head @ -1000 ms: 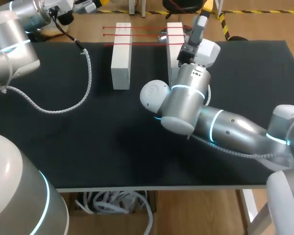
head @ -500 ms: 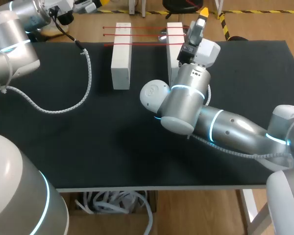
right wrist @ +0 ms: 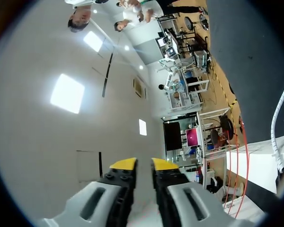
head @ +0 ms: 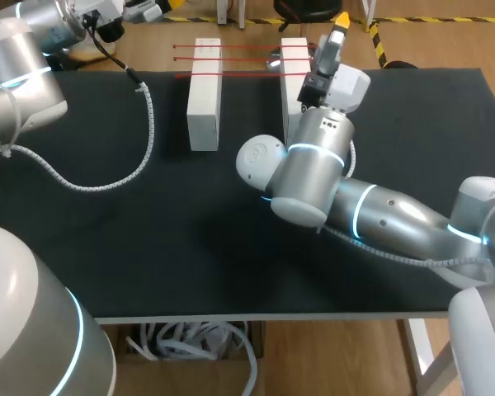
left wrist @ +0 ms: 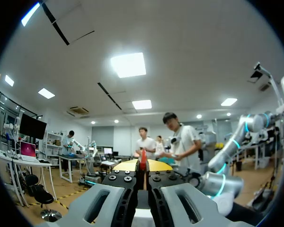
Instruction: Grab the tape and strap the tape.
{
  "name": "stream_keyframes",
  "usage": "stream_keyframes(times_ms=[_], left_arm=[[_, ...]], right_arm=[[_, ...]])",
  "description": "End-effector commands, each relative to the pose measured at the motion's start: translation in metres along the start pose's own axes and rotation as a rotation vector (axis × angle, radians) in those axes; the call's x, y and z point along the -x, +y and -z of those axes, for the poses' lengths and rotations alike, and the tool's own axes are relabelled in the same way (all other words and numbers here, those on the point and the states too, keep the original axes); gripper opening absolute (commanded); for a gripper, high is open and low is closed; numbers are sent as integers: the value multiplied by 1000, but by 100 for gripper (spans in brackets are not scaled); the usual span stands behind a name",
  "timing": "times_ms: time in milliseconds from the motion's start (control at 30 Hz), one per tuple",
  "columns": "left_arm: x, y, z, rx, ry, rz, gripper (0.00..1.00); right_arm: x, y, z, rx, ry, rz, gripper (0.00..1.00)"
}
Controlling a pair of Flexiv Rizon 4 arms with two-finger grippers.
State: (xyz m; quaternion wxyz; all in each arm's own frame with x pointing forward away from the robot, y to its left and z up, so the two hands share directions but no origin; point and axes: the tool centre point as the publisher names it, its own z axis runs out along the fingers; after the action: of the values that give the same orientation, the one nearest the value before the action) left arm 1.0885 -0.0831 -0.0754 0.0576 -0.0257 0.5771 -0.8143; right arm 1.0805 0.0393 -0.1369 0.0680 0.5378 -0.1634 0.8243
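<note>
Three thin red tape lines (head: 247, 59) run across two upright white blocks (head: 204, 91) (head: 294, 78) at the table's far side. My right gripper (head: 338, 29) is raised at their right end, beside the right block. In the right wrist view its yellow tips stand almost together (right wrist: 144, 163). Red tape lines (right wrist: 237, 161) curve past beside them over a white block (right wrist: 260, 165). My left gripper (left wrist: 143, 163) is shut, with a red piece of tape (left wrist: 143, 157) pinched between its tips. In the head view the left arm (head: 25, 66) shows, at the far left corner.
A white corrugated hose (head: 107, 177) loops over the left part of the black table (head: 190, 247). My right arm's elbow and forearm (head: 313, 173) lie across the middle and right of the table.
My right gripper's fingers have closed from wide apart to almost together at the right end of the tape. Its yellow tip now shows in the head view. The left arm has not moved.
</note>
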Motion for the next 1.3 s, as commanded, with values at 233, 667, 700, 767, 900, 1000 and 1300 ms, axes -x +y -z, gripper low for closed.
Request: stream_keyframes(times_ms=[233,667,700,767,900,1000,1300], left_arm=[[-1,0,0,0,-3,-1,0],[-1,0,0,0,-3,-1,0],[-1,0,0,0,-3,-1,0],[-1,0,0,0,-3,-1,0],[-1,0,0,0,-3,-1,0],[-1,0,0,0,-3,-1,0],[-1,0,0,0,-3,-1,0]], right_arm=[[2,-7,17,-37,-24,14,35],[5,-7,17,-35,-22,18,34],[5,-7,18,-37,-23,16,33],[5,-9,20,-43,-24,15,35],[8,-9,22,-48,-34,19,40],[11,-8,22,-48,-42,26,40],[20,-7,20,-44,-53,40,40]])
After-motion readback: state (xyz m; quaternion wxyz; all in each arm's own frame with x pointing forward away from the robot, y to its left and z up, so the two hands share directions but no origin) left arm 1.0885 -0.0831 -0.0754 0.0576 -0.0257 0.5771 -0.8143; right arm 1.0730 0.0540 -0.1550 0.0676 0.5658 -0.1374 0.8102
